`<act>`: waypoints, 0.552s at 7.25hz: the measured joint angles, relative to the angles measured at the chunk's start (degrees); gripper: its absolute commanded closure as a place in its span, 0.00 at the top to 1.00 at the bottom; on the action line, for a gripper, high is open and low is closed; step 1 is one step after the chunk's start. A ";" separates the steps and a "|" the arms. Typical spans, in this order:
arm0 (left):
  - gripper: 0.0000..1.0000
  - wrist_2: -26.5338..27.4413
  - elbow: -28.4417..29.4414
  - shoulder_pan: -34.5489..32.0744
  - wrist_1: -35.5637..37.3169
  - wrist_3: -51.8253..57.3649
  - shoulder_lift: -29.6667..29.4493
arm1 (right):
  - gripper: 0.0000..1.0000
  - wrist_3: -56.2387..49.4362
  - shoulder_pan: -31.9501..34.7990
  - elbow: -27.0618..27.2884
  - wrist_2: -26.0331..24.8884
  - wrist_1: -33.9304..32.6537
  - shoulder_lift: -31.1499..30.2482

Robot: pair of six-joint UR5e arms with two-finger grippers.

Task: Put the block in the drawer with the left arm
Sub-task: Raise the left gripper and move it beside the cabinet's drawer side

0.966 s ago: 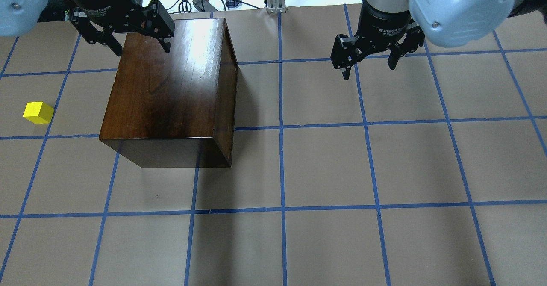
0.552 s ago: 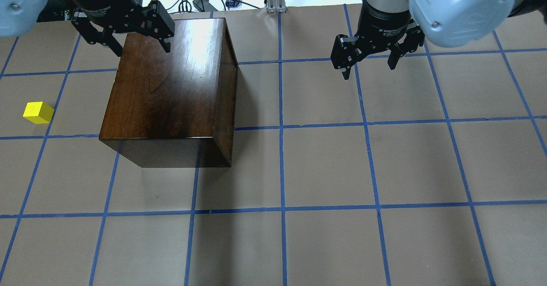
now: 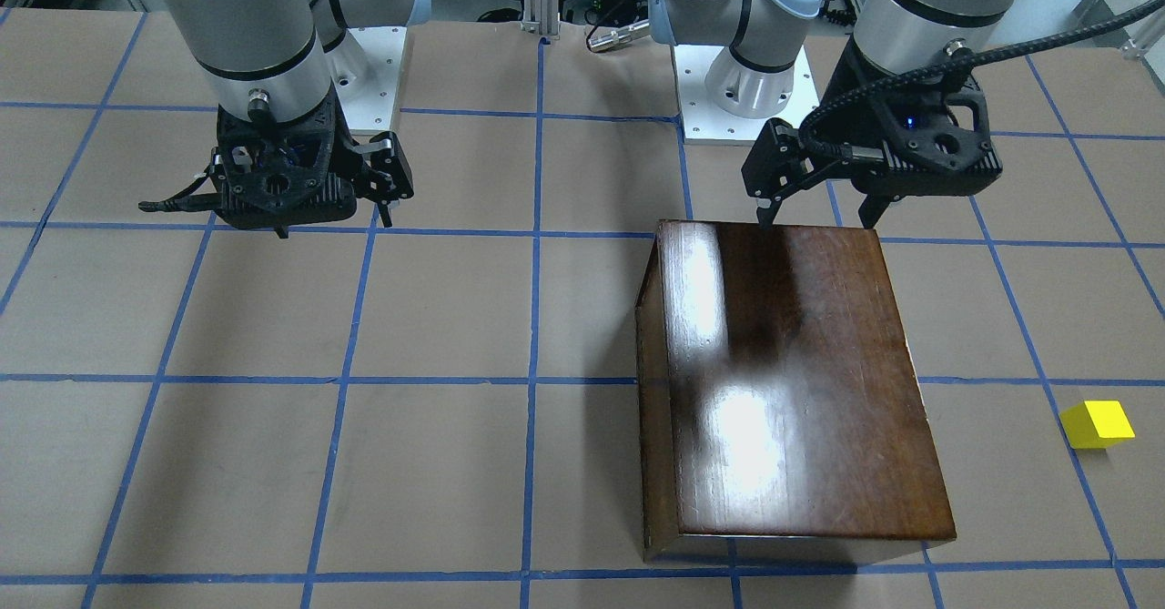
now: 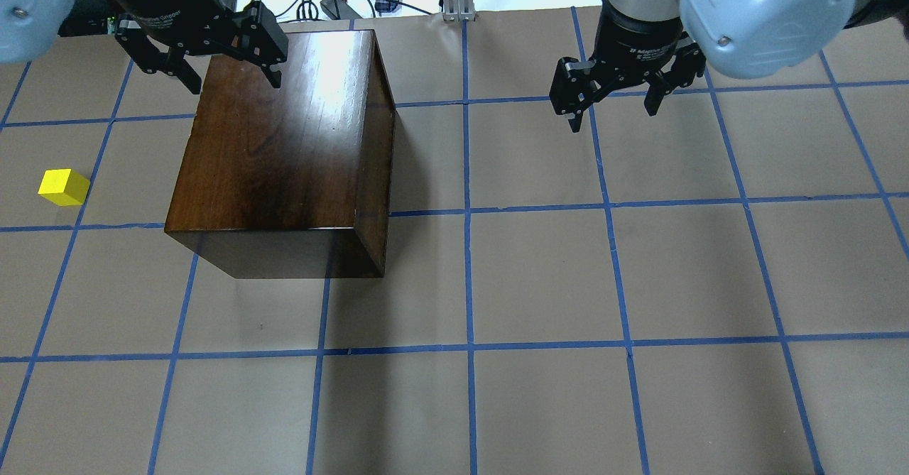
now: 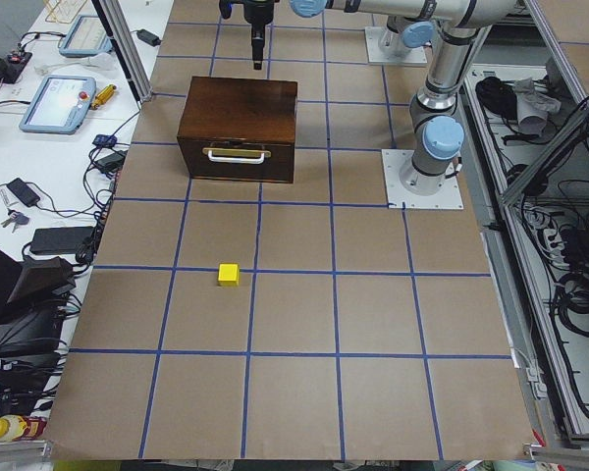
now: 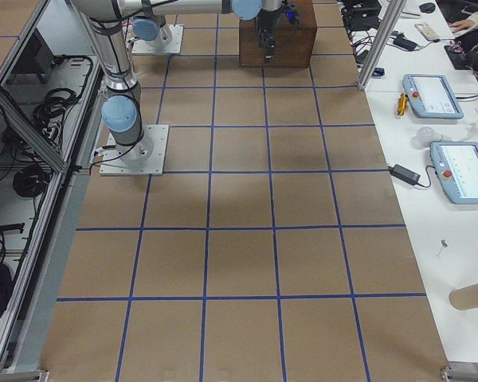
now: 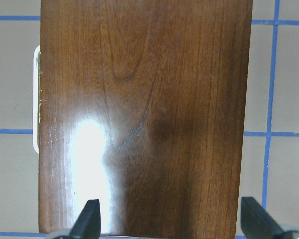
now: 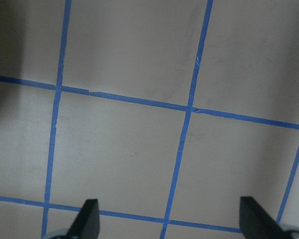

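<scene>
Left pincer (image 4: 233,76), wide, empty: nudged only a trace above the box (image 4: 284,155) edge beneath it; block (image 4: 64,187) well apart to its left, drawer (image 5: 238,162) shut, so task likely barely begun.

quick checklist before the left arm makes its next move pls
1. Left hand open and empty: ok.
2. Block lying free, nothing touching it: ok.
3. Drawer open to take the block: not ok, its front sits flush with the wooden box.
4. Right hand open, away from box and block: ok.
5. Drawer slides freely: cannot tell.
</scene>
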 measured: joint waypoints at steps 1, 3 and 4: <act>1.00 0.16 -0.02 2.06 -1.23 1.98 0.39 | 1.00 0.00 0.00 0.00 0.00 0.00 0.00; 1.00 0.20 0.00 10.57 -5.18 8.83 1.67 | 1.00 -0.02 0.00 0.00 0.00 0.00 0.00; 1.00 0.14 0.00 15.44 -6.39 11.30 2.19 | 1.00 -0.06 0.00 0.00 0.00 0.00 0.00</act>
